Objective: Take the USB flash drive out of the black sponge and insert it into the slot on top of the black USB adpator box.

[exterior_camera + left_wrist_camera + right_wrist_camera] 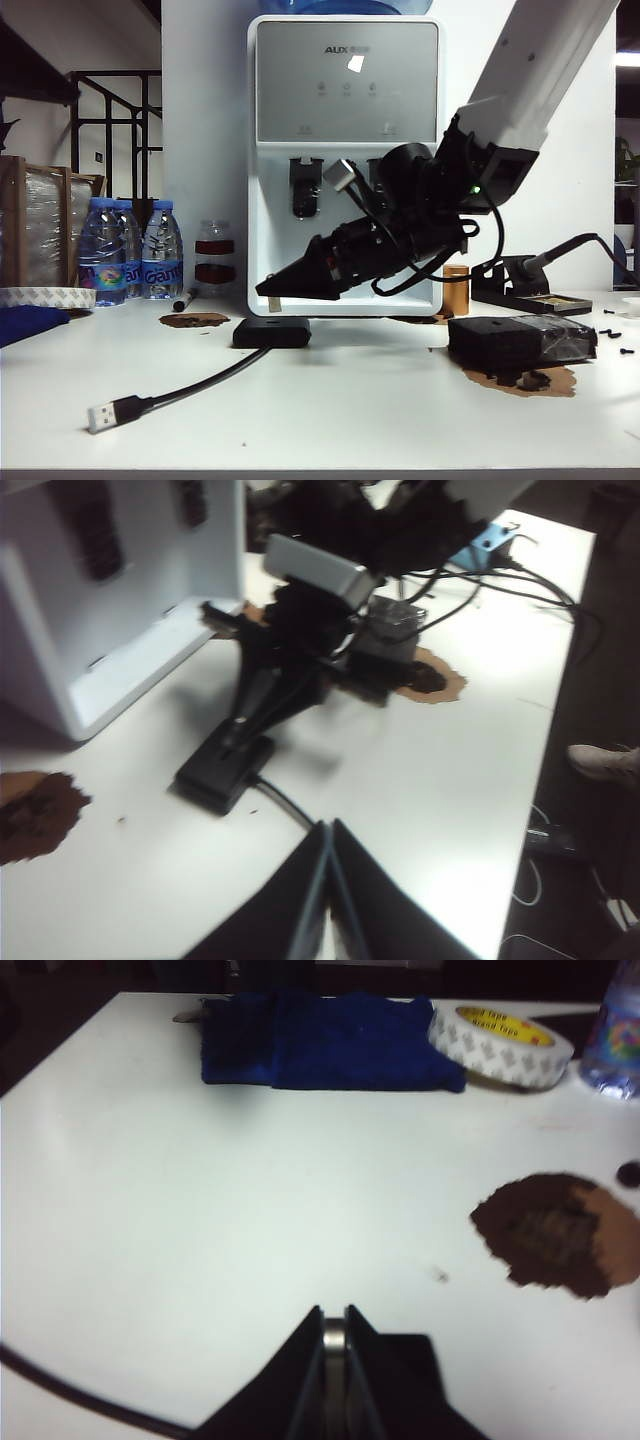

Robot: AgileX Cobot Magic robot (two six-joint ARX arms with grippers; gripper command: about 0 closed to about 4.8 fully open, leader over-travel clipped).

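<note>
My right gripper (334, 1312) is shut on the USB flash drive (334, 1338), a silvery sliver between its fingertips. In the exterior view this right gripper (264, 290) slants down to the left, its tip just above the black USB adaptor box (272, 332). The left wrist view shows the same tip over the box (222, 772); I cannot make out the slot. The black sponge (520, 342) lies to the right on a brown patch. My left gripper (328, 832) is shut and empty, hovering high above the table; it shows at the upper left edge of the exterior view.
The cable ends in a silver plug (103, 415) near the front edge. A water dispenser (345, 150) stands behind the box, with bottles (130, 250) to its left and a soldering stand (530, 285) to its right. A blue cloth (330, 1040) and tape roll (500, 1040) lie at the left.
</note>
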